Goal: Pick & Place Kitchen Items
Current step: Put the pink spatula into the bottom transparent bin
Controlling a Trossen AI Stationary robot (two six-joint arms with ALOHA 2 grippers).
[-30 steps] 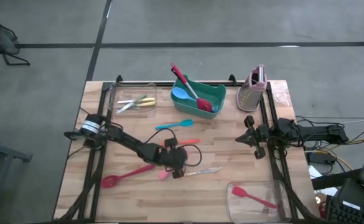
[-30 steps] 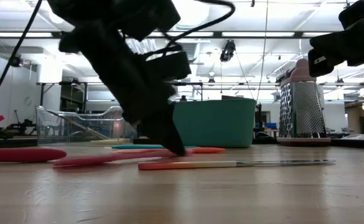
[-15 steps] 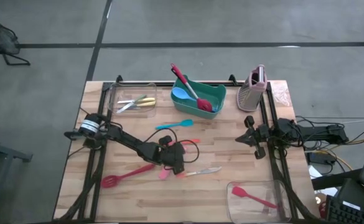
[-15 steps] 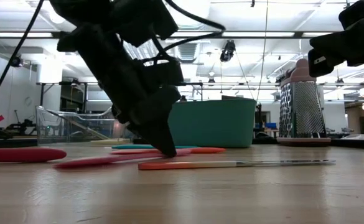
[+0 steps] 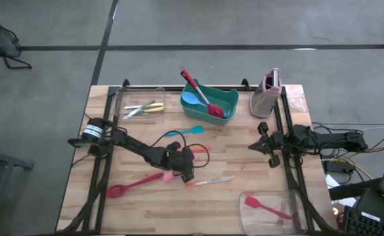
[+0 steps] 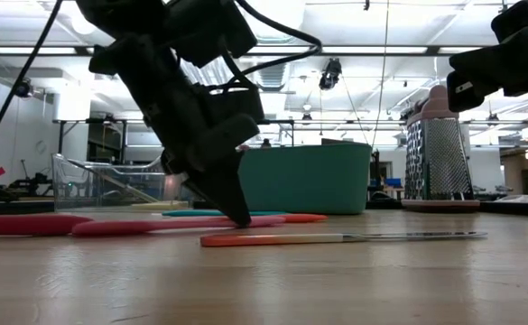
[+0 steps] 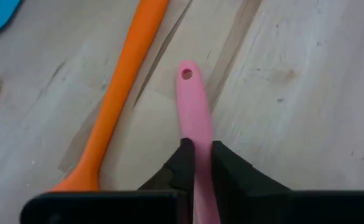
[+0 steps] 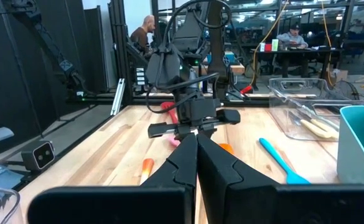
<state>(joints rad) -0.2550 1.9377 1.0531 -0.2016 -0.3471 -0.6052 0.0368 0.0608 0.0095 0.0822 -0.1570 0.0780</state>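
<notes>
My left claw (image 7: 198, 155) is down on the wooden table (image 5: 244, 196), its two dark fingers (image 7: 183, 163) pinched on the smooth, flat handle of a pink spatula (image 7: 195, 118). The handle's rounded end, with a small hanging hole, pokes out just ahead of my fingertips. Right beside it lies an orange spoon handle (image 7: 116, 99), glossy and tapering, not touching the pink one. A blue spatula (image 5: 185, 131) lies a little farther off.

From above, a knife (image 5: 210, 180) with an orange handle and metal blade lies just past my left claw, and a red slotted spoon (image 5: 129, 185) stretches away behind it. Across the table from it stands a teal bin (image 5: 209, 101) holding a blue spoon and a red spatula, with a clear tub (image 5: 139, 105) of yellow-handled cutlery to one side and a metal grater (image 5: 266, 95) to the other. Another clear tub (image 5: 274, 206) holds a red spatula.

The low view shows my left claw's tip touching the tabletop, with the pink spatula lying flat against the wood; the overhead view hides that contact under my arm.

My right claw (image 8: 196, 149) waits clenched and empty at the table's edge by the grater, pointing toward the left arm.
</notes>
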